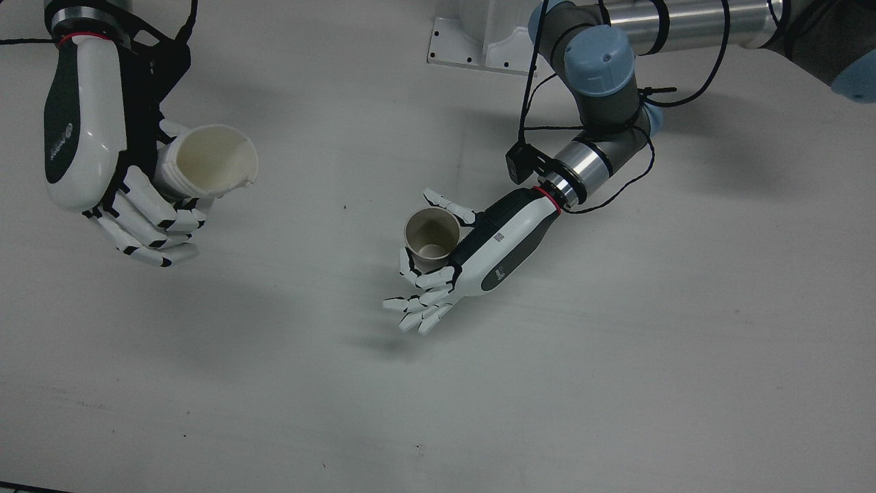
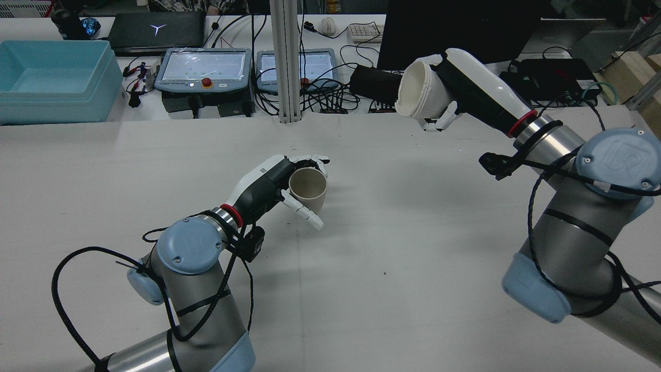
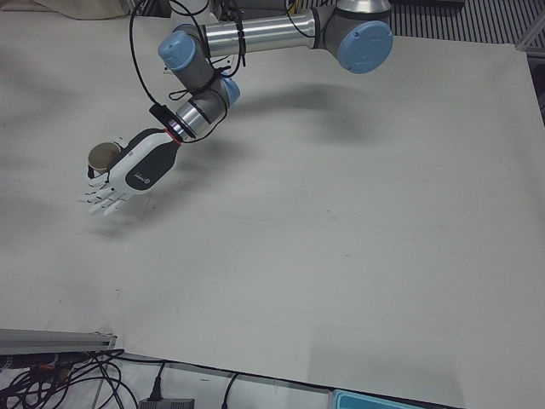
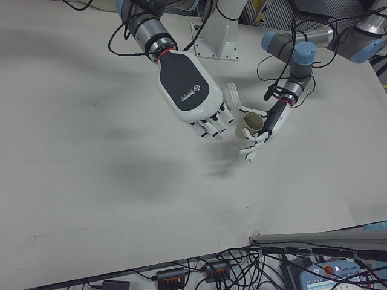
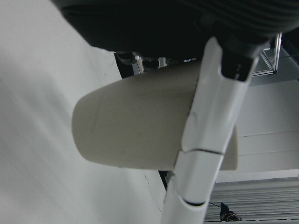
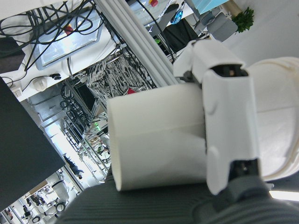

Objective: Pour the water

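My left hand is around a small beige cup near the table's middle, with the thumb on one side and the fingers on the other. The cup stands upright, mouth up, and looks empty. It also shows in the rear view, where the left hand is beside it. My right hand is shut on a larger white cup and holds it high above the table. That cup is tilted almost on its side, its mouth towards the beige cup. The two cups are far apart. No water shows.
The arm's pedestal plate sits at the table's robot-side edge. Beyond the far edge in the rear view are a blue bin, two teach pendants, a metal post and cables. The white table is bare around both hands.
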{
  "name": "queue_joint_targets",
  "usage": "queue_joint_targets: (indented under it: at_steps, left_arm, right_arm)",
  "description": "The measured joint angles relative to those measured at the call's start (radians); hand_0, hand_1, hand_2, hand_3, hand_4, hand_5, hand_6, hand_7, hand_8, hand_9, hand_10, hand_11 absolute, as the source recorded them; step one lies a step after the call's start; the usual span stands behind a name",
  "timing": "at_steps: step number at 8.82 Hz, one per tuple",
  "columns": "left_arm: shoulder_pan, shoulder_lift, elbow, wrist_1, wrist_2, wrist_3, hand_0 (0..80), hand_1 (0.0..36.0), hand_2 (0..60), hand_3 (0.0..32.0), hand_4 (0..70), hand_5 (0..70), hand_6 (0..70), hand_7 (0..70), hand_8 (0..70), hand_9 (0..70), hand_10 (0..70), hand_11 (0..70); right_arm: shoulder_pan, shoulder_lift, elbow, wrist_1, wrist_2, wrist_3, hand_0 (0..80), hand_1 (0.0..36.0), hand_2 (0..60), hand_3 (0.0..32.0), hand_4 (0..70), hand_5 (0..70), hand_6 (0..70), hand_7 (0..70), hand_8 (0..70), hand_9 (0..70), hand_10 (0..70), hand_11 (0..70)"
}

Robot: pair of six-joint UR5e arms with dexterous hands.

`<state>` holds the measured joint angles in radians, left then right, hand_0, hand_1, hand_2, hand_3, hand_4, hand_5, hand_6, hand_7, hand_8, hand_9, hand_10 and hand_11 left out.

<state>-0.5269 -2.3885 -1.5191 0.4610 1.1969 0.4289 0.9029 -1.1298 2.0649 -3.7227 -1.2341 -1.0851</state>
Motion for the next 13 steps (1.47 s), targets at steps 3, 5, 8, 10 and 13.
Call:
queue_joint_targets:
  at_steps: [3,5,8,10,13]
  left_arm:
    - [0.001,-0.067,0.056,0.0,0.0,0.002,80.0,27.9,0.0,0.0,46.6,70.0,12.8,22.9,6.9,5.9,0.0,2.5]
    - [0.001,-0.081,0.06,0.0,0.0,0.002,80.0,28.2,0.0,0.0,46.4,70.0,12.8,23.0,6.8,5.9,0.0,2.3]
    - [-0.001,-0.088,0.053,0.007,0.0,0.001,80.0,25.9,0.0,0.0,44.3,70.0,12.4,22.2,6.4,5.8,0.4,3.3]
    - [-0.009,-0.085,0.05,0.009,0.001,-0.01,80.0,25.5,0.0,0.0,42.3,70.0,12.0,22.1,6.1,6.1,1.1,4.3]
    - [-0.05,-0.06,0.01,0.005,0.004,-0.086,80.0,24.8,0.0,0.0,41.6,70.0,11.8,21.9,6.1,6.1,1.4,4.6]
  right_arm:
    - [-0.123,0.027,-0.04,-0.006,0.082,-0.088,80.0,36.0,60.0,0.0,40.2,70.0,50.1,67.4,30.9,43.2,38.8,57.1]
    - [-0.16,0.036,-0.094,-0.004,0.12,-0.114,80.0,36.0,60.0,0.0,39.4,70.0,50.1,66.7,30.9,43.1,40.6,59.5]
    - [-0.171,0.048,-0.139,0.005,0.138,-0.117,60.4,32.2,55.4,0.0,29.7,64.8,44.4,59.2,28.2,40.3,44.0,63.9]
    - [-0.127,-0.002,-0.058,0.007,0.137,-0.052,55.0,27.5,54.7,0.0,23.5,56.5,44.6,57.4,30.5,42.8,54.3,70.0]
    - [0.105,-0.154,0.044,0.01,0.069,0.221,49.0,20.7,52.2,0.0,18.9,46.7,46.4,54.9,37.4,50.5,66.7,70.0]
